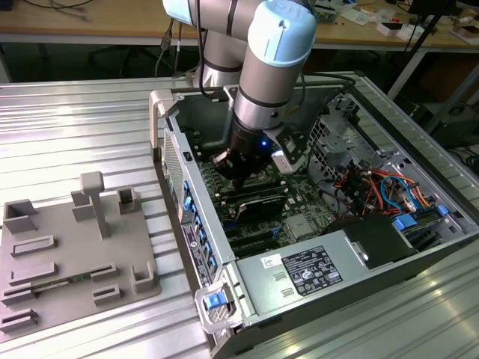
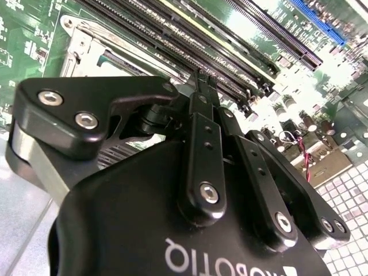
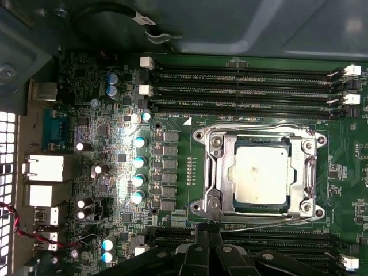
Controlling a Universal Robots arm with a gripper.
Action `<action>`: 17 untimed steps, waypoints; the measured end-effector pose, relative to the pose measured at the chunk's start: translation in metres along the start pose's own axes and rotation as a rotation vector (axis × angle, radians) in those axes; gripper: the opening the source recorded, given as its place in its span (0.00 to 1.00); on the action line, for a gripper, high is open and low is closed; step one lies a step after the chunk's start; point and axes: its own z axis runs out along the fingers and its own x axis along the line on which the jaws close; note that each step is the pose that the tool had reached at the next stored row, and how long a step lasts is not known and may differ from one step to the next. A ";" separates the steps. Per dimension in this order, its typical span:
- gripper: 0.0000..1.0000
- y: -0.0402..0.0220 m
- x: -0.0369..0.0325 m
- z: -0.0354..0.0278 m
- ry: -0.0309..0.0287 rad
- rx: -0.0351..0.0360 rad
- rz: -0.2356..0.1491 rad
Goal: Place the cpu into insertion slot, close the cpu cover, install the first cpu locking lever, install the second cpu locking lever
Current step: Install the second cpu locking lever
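Already the cpu (image 3: 261, 174), a flat square with a dull silver top, lies in the insertion slot (image 3: 236, 175) at centre-right of the first wrist view, the shiny metal cpu cover (image 3: 259, 133) framing it. Below, the black gripper (image 3: 208, 231) has its fingers pressed together over the memory slots (image 3: 247, 86).

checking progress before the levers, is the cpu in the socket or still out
In. In the first wrist view the cpu lies flat inside the insertion slot, with the cpu cover framing it, its silver top showing through the cut-out.
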 end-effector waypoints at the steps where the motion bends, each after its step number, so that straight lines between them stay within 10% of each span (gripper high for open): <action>1: 0.11 0.0001 0.0000 0.0001 -0.0001 -0.0025 0.000; 8: 0.11 0.0010 0.0018 0.0019 -0.0013 -0.0290 0.001; 17: 0.11 0.0018 0.0023 0.0058 -0.0017 -0.0405 0.001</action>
